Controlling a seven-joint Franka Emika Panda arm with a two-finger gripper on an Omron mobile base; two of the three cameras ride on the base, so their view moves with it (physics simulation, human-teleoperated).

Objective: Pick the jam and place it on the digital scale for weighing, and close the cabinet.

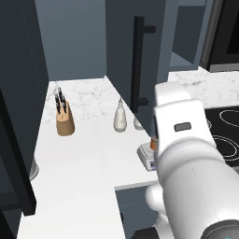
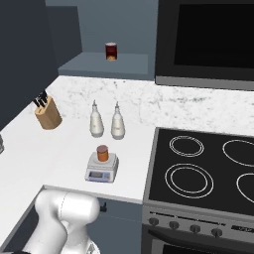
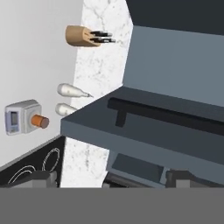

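The jaws stand spread wide with nothing between them, the gripper (image 3: 112, 177) facing the edge of the open cabinet door (image 3: 144, 131), whose long black handle (image 3: 166, 114) lies just beyond the two dark tips. In the left base view the cabinet (image 1: 126, 42) door swings out over the surface, handle (image 1: 138, 63) upright, and the white arm (image 1: 186, 163) rises in front of it. The jam (image 2: 102, 153) sits upright on the platform of the digital scale (image 2: 101, 168), near the front edge of the white surface (image 2: 54, 154), just left of the black stove (image 2: 208, 173). Two white bottles (image 2: 96, 120) stand side by side farther back, behind the scale. A wooden knife block (image 2: 47, 115) stands well to the left, near the marble back wall. A dark can (image 2: 111, 50) rests on the shelf above the surface, left of the black microwave (image 2: 208, 39). In the hand view the jam (image 3: 40, 121) and scale (image 3: 19, 117) appear at the left, well apart from the jaws.
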